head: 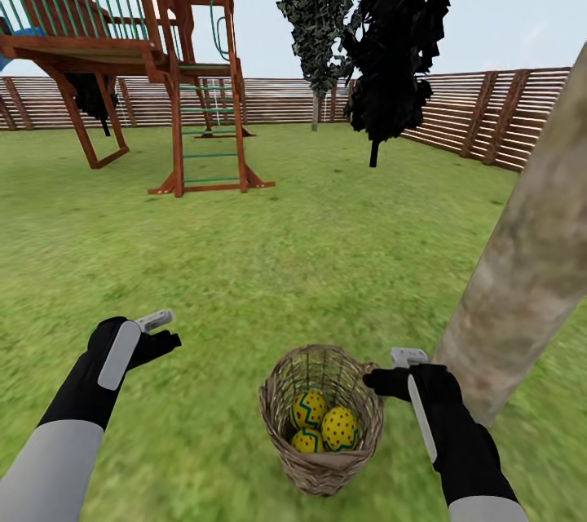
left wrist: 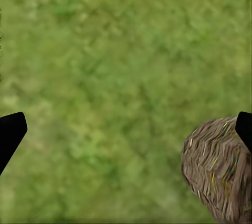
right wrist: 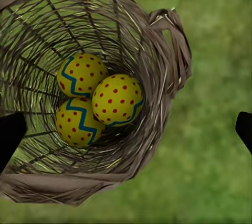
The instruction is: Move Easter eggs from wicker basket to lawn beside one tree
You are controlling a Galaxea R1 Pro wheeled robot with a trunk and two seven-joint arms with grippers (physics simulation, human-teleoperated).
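The wicker basket (head: pixel 322 422) stands on the lawn (head: pixel 269 261) just in front of me, and three yellow Easter eggs (head: pixel 324 424) with red dots and blue zigzags lie inside it. My right gripper (head: pixel 398 367) hovers open above the basket's right rim. In the right wrist view the eggs (right wrist: pixel 97 103) lie below and between the open fingertips, inside the basket (right wrist: pixel 168 61). My left gripper (head: pixel 159 328) hangs open over bare grass left of the basket; the basket's outer wall (left wrist: pixel 218 169) shows at the edge of its wrist view. The thick pale tree trunk (head: pixel 526 261) rises right beside the basket.
A wooden play tower with a ladder (head: pixel 204 130) stands on the grass at the back left. Dark-foliage thin trees (head: pixel 391 41) stand further back in the middle. A slatted wooden fence (head: pixel 489 114) bounds the garden. Open grass lies between me and them.
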